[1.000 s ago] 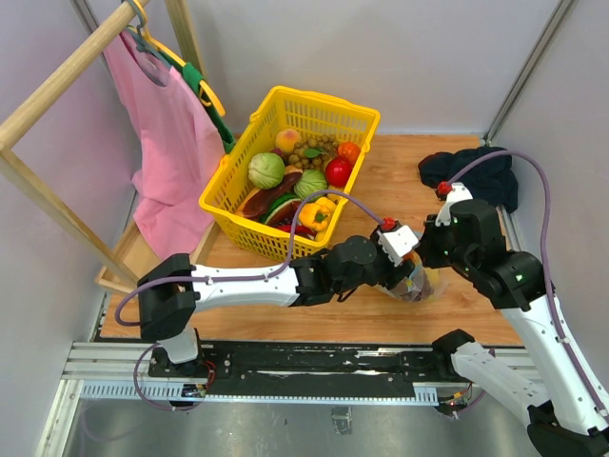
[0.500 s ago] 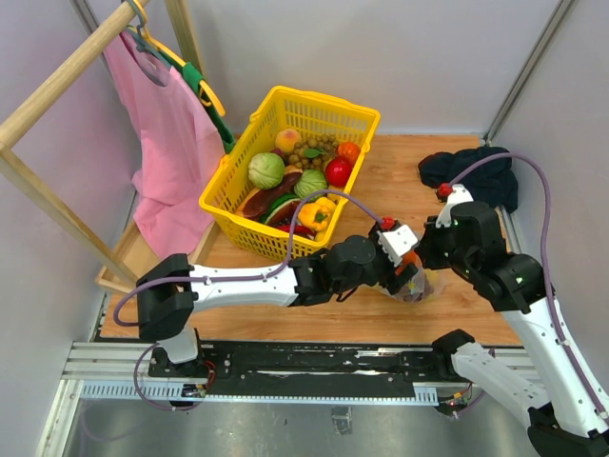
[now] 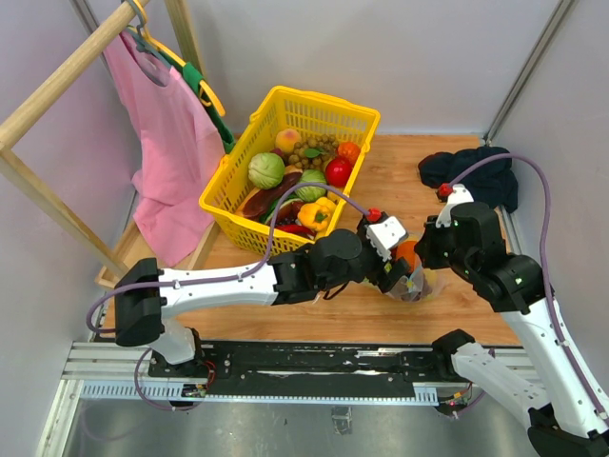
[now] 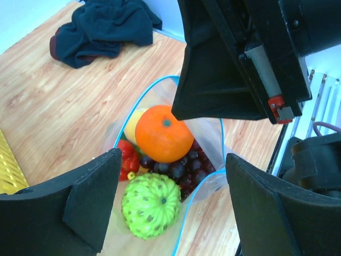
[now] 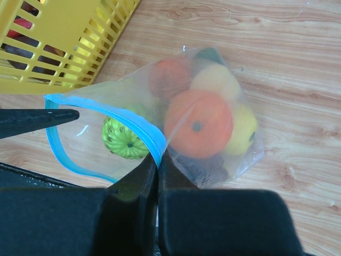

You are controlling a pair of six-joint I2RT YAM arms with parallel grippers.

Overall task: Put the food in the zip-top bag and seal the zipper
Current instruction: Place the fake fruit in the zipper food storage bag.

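Observation:
The clear zip-top bag (image 3: 420, 285) stands open on the wooden table. It holds an orange (image 4: 163, 133), a green bumpy fruit (image 4: 151, 205), dark grapes (image 4: 186, 169), a red piece (image 4: 124, 156) and a yellow lemon (image 5: 241, 129). My left gripper (image 4: 170, 213) is open and empty just above the bag's mouth, one finger on each side. My right gripper (image 5: 158, 162) is shut on the bag's blue zipper (image 5: 122, 113) edge and holds the mouth up. In the top view the left gripper (image 3: 392, 274) and the right gripper (image 3: 425, 259) meet over the bag.
A yellow basket (image 3: 285, 103) with several more fruits and vegetables stands at the back left. A dark cloth (image 3: 476, 171) lies at the back right. A pink garment (image 3: 171, 143) hangs on a wooden rack at the left.
My left arm has drawn back a little to the left and up from the bag. The orange now shows plainly in the bag's mouth. The right gripper has kept its hold.

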